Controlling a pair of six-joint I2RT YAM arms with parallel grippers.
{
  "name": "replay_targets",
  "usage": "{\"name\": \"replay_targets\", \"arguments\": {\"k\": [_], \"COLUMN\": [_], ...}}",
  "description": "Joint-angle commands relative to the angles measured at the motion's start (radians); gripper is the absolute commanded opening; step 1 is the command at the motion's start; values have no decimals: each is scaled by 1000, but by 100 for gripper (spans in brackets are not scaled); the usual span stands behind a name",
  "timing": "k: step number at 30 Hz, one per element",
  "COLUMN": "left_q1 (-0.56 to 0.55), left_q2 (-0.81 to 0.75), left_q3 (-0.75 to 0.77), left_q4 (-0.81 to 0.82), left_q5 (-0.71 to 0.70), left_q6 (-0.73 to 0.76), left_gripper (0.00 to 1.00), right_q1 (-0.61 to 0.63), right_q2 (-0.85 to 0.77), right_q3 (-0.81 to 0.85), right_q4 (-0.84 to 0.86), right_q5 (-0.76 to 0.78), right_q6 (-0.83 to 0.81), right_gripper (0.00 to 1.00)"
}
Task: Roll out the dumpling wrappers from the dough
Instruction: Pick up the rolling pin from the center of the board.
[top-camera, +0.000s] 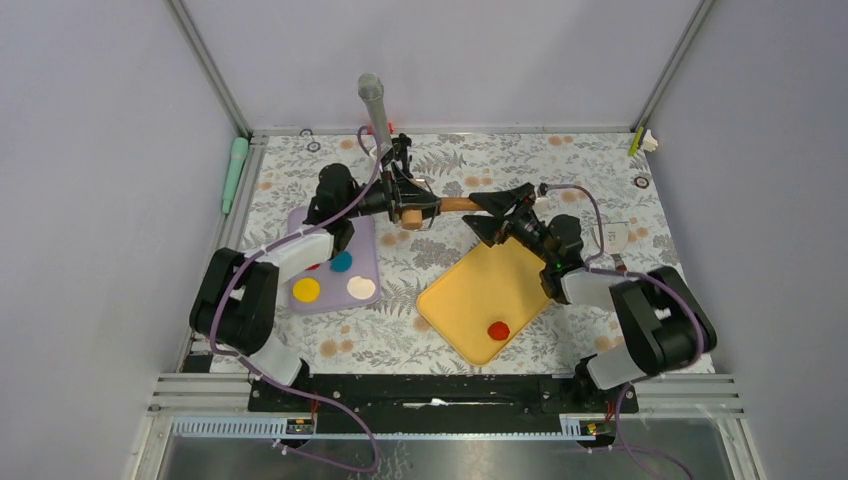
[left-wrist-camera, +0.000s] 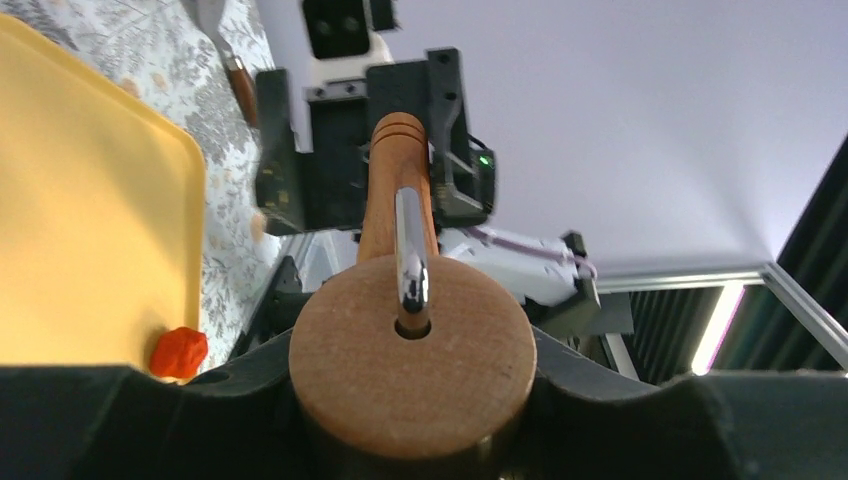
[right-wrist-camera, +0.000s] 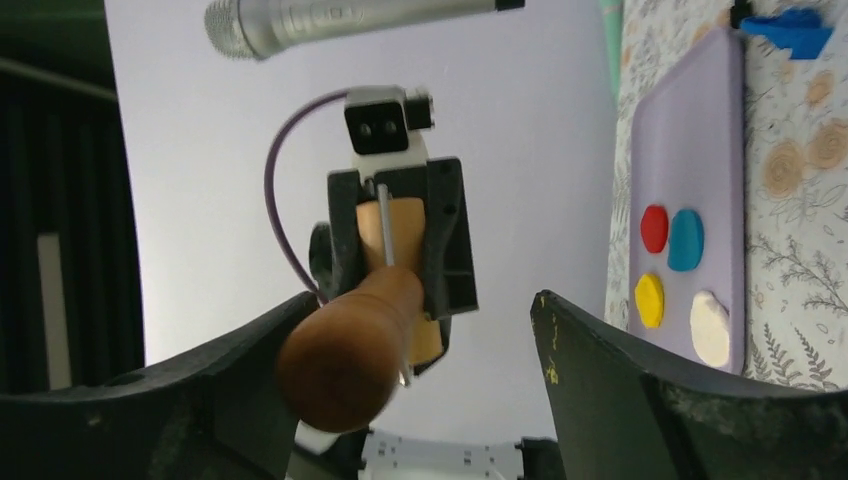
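A wooden rolling pin (top-camera: 440, 207) hangs level above the table between both arms. My left gripper (top-camera: 400, 207) is shut on its thick round roller (left-wrist-camera: 412, 350). My right gripper (top-camera: 497, 214) is open around the slim handle (right-wrist-camera: 345, 345), which lies against one finger (right-wrist-camera: 200, 400) with a wide gap to the other. A red dough ball (top-camera: 498, 330) sits on the yellow board (top-camera: 480, 285), near its front corner. One red dumpling wrapper (right-wrist-camera: 654, 228) lies on the purple tray (right-wrist-camera: 690, 150), partly hidden under the left arm in the top view.
Blue (top-camera: 342, 261), yellow (top-camera: 306, 290) and cream (top-camera: 361, 289) discs also lie on the purple tray (top-camera: 365, 240). A microphone (top-camera: 372, 100) pokes in at the back, and a green tool (top-camera: 235, 170) lies along the left edge.
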Motion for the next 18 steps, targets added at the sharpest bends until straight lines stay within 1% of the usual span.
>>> {"name": "replay_targets", "arguments": {"k": [1, 3, 4, 7, 8, 9, 10, 12, 15, 17, 18], "left_q1": [11, 12, 12, 13, 13, 12, 13, 14, 21, 25, 29], "left_q2": [-12, -33, -48, -92, -99, -99, -95, -88, -75, -64, -57], "left_q3": [106, 128, 142, 227, 271, 315, 348, 397, 433, 457, 476], "left_q4": [81, -54, -151, -562, -717, -850, -942, -1053, -1119, -1140, -1159], "left_q5": [203, 226, 228, 188, 164, 144, 130, 122, 137, 167, 179], "left_q6": [-50, 33, 97, 377, 508, 589, 646, 717, 764, 784, 796], "left_gripper": [0, 0, 0, 0, 0, 0, 0, 0, 0, 0, 0], "right_q1": [-23, -23, -24, -24, -24, -24, -24, -24, -24, -23, -24], "right_q2": [165, 229, 241, 234, 227, 221, 214, 204, 192, 160, 139], "right_q3": [38, 89, 113, 155, 175, 187, 197, 214, 242, 249, 248], "right_q4": [494, 569, 568, 556, 544, 532, 518, 492, 459, 384, 308], "right_q5": [-305, -385, -422, -472, -489, -502, -512, -532, -580, -614, -627], "right_q6": [115, 149, 140, 100, 89, 80, 72, 61, 55, 13, -23], "right_gripper": [86, 88, 91, 98, 99, 100, 100, 100, 100, 100, 100]}}
